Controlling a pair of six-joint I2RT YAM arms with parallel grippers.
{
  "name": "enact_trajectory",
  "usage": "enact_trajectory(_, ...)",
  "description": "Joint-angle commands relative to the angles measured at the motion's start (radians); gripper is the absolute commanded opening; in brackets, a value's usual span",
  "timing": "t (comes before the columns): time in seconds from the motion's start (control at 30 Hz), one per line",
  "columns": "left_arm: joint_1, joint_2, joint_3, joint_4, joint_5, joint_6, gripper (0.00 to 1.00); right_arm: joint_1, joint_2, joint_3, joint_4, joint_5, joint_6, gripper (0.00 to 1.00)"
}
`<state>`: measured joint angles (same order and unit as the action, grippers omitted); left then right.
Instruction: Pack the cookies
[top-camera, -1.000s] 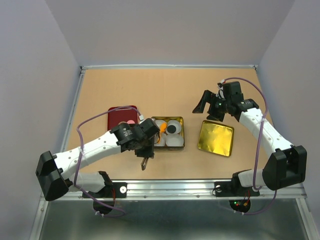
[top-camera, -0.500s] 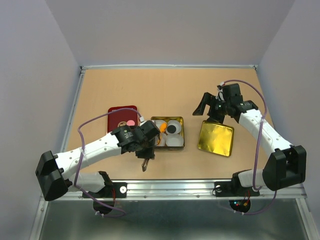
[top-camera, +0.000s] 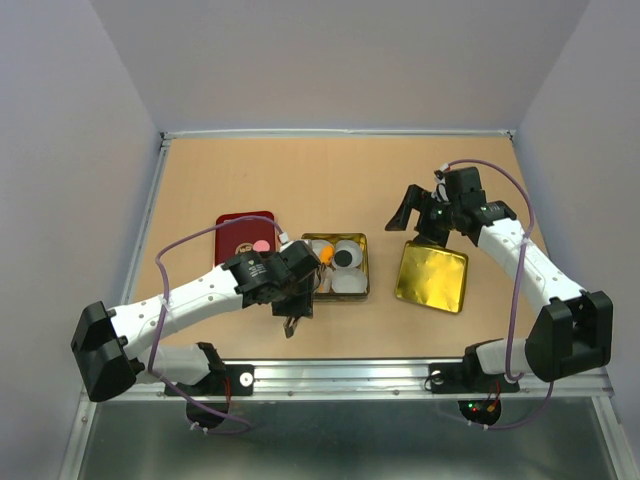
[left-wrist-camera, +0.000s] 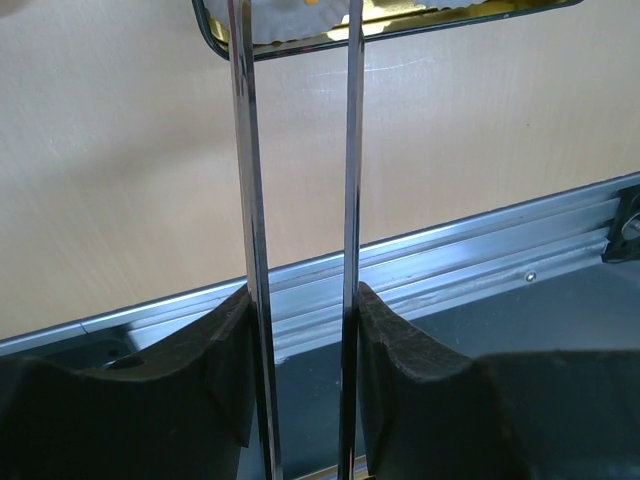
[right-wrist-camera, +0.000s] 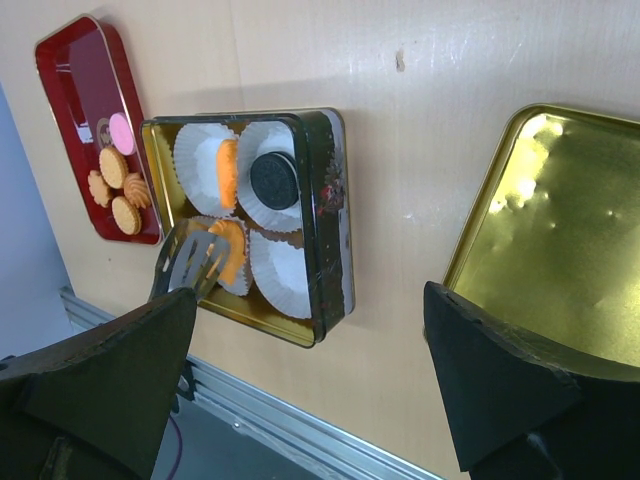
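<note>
This is a robotics lab test cell: a bare wooden desk (top-camera: 340, 180) boxed in by plain grey walls (top-camera: 330, 60) that rise well beyond the left fingers (left-wrist-camera: 215, 380) and the right fingers (right-wrist-camera: 110, 370). Two white arms (top-camera: 190, 295) trailing purple cables (top-camera: 514, 310) are bolted to a bare aluminium rail (top-camera: 340, 372). The rail runs along the desk edge on the near side of the fingers, with small indicator lights (top-camera: 470, 407) lit at one base.
</note>
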<state>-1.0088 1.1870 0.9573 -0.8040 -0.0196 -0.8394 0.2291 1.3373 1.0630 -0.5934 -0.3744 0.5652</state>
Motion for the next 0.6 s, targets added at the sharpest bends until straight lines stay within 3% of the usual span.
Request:
enact_trajectory(0.0,-0.010,-0.029,0.014,-0.004,-0.022,-0.003,0.49,-0.005,-0.026,-0.012,0.035,-0.009,-0.002,1.00)
enact_trajectory(0.2,-0.010,-0.035,0.038,-0.024,-0.036,-0.007,0.49,-0.005,-0.029,-0.012,0.035,-0.008,0.001,1.00)
enact_trajectory(0.57,-0.011,-0.044,0.287,-0.245,-0.177,-0.013,0.52,-0.007,-0.020,-0.011,0.037,-0.017,0.001,1.00)
